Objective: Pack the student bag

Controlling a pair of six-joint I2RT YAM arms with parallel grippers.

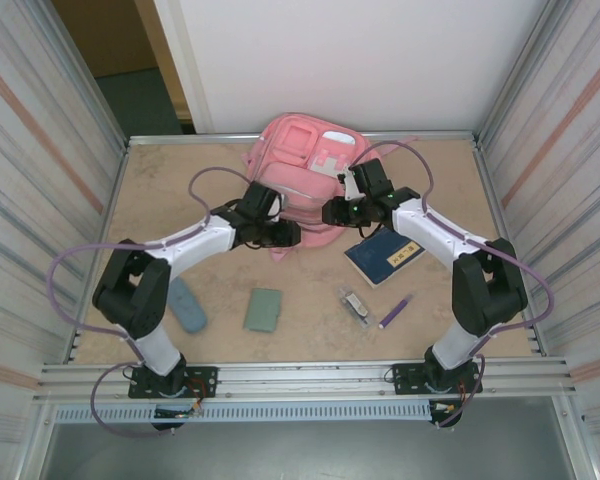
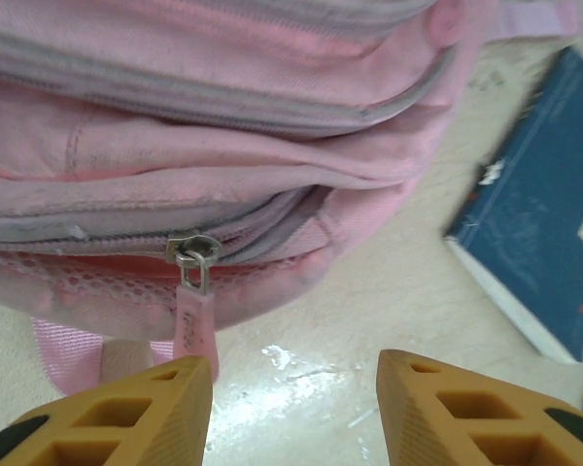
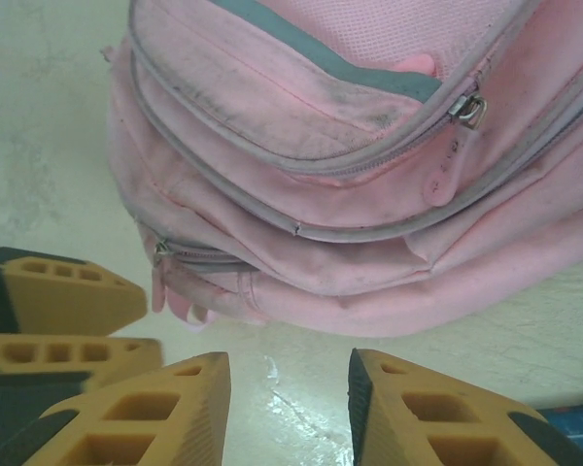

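**Two grippers at the bag's lower edge**

The pink student bag (image 1: 305,160) lies top centre on the table. Just below it the left gripper (image 2: 296,379) and right gripper (image 3: 287,374) meet, both with fingers spread and pinching nothing. A blue book (image 1: 383,256) sits to their right. Lower down lie a green pouch (image 1: 264,309), a pale blue case (image 1: 188,303) and a purple pen (image 1: 396,311).

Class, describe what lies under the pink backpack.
Under the student bag: the tan table and a pink strap poking out. Anything beneath its middle is covered.

We note the student bag (image 3: 350,194) across the upper frame, with the right claw (image 3: 289,408) at bottom centre, jaws apart over the worktop (image 3: 39,146).
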